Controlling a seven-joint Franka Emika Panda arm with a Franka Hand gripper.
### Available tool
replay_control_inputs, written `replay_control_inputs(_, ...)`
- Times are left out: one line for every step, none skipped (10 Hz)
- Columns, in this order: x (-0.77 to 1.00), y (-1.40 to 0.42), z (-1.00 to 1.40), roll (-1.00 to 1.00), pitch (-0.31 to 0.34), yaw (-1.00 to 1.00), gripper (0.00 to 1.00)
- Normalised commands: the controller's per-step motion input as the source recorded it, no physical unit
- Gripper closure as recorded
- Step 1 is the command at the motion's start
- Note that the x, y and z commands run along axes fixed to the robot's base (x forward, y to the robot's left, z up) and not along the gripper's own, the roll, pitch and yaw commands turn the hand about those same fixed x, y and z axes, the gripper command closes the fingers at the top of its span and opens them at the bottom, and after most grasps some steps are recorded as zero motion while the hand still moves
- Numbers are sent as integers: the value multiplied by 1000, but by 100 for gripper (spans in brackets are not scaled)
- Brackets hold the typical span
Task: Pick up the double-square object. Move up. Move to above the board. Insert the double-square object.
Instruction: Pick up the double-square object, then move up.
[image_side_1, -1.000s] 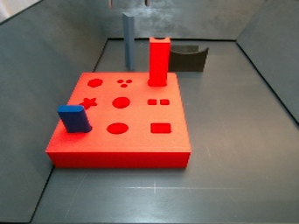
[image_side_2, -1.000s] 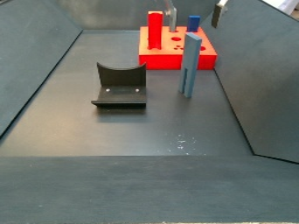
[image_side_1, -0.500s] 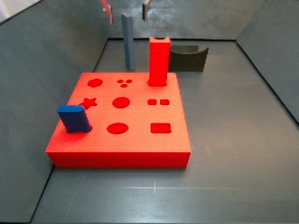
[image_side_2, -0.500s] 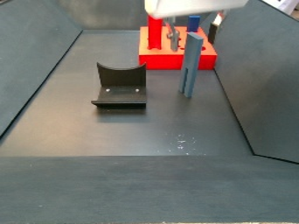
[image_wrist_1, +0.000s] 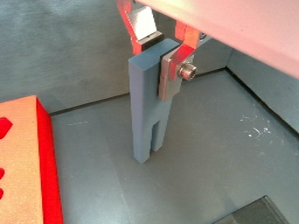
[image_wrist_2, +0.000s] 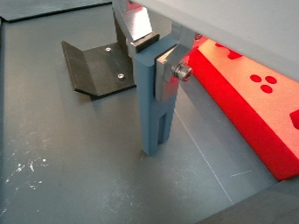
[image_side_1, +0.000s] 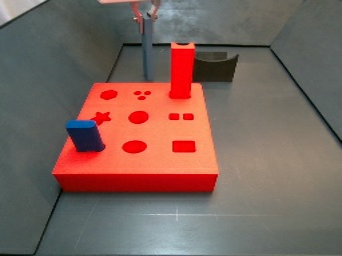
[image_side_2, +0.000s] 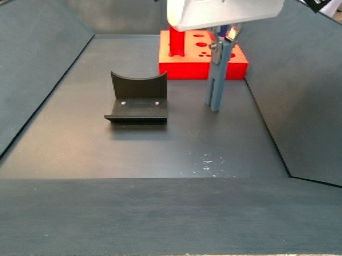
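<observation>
Beside the board (image_wrist_2: 251, 96), pincer (image_wrist_1: 156, 54) now lowered astride the post (image_wrist_1: 149, 105) top, plates flanking and closing on it, pick-up imminent.

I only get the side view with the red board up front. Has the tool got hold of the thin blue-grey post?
Observer: In both wrist views the tool straddles the double-square object at its top, one finger against its side; the jaws are closing on it.
Operator: The board hides its foot. Where does it stand?
Observer: On the floor, apart from the board.
Operator: And the dark thing behind the red pillar?
Observer: The fixture, an L-shaped bracket on a base plate.
</observation>
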Motion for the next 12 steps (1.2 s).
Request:
replay_control_inputs(0,0,0,0,0,0,100)
replay_control_inputs(0,0,0,0,0,0,100)
replay_control_inputs(0,0,0,0,0,0,100)
replay_control_inputs(0,0,0,0,0,0,100)
replay_control_inputs(0,0,0,0,0,0,100)
replay_control_inputs(0,0,0,0,0,0,100)
replay_control_inputs(0,0,0,0,0,0,100)
replay_control_inputs(0,0,0,0,0,0,100)
replay_control_inputs(0,0,0,0,0,0,100)
replay_control_inputs(0,0,833,0,0,0,100)
replay_control_inputs(-56,-66,807,-7,60,-31,100)
replay_control_inputs(-76,-54,674,0,80,-29,100)
